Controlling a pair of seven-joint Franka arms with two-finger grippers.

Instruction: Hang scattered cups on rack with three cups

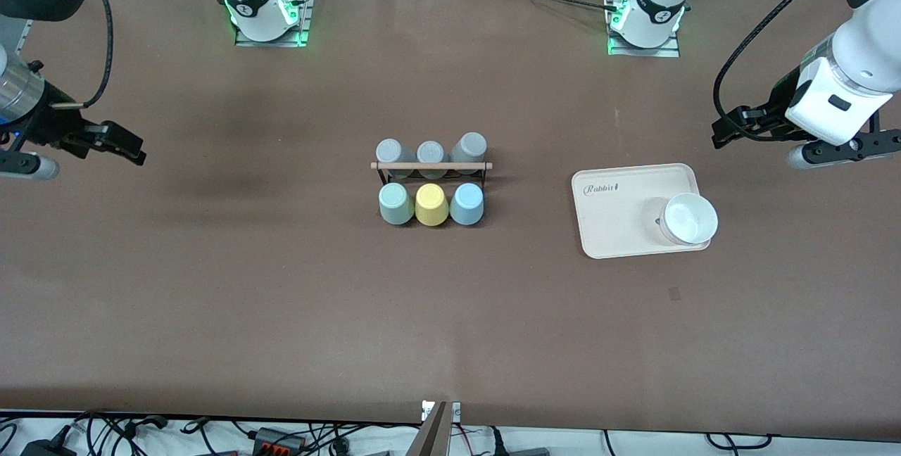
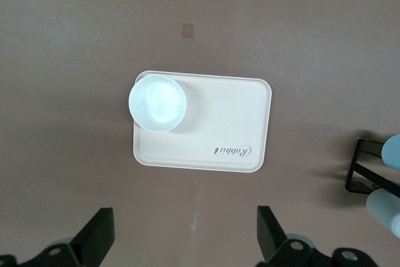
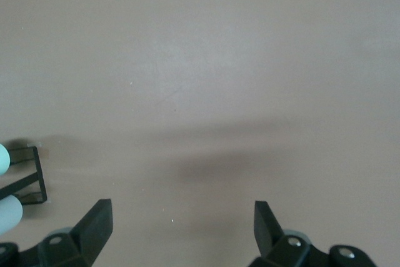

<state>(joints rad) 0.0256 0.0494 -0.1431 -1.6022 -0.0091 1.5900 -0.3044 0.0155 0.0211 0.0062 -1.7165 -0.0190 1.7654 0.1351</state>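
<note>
The black wire rack (image 1: 431, 173) with a wooden rod across its top stands mid-table. The mint-green cup (image 1: 395, 203) and the light blue cup (image 1: 467, 203) sit bottom-up on the side of the rack nearer the front camera, with a yellow cup (image 1: 431, 204) between them. Three grey cups (image 1: 431, 153) sit on its farther side. My left gripper (image 1: 728, 129) is open and empty over the left arm's end of the table, shown too in the left wrist view (image 2: 185, 236). My right gripper (image 1: 130, 146) is open and empty over the right arm's end, shown too in the right wrist view (image 3: 181, 229).
A cream tray (image 1: 619, 217) lies between the rack and the left arm's end, with a white bowl (image 1: 690, 219) on it. The left wrist view shows the tray (image 2: 219, 123), the bowl (image 2: 157, 102) and a rack corner (image 2: 362, 167). The right wrist view shows a rack corner (image 3: 31, 179).
</note>
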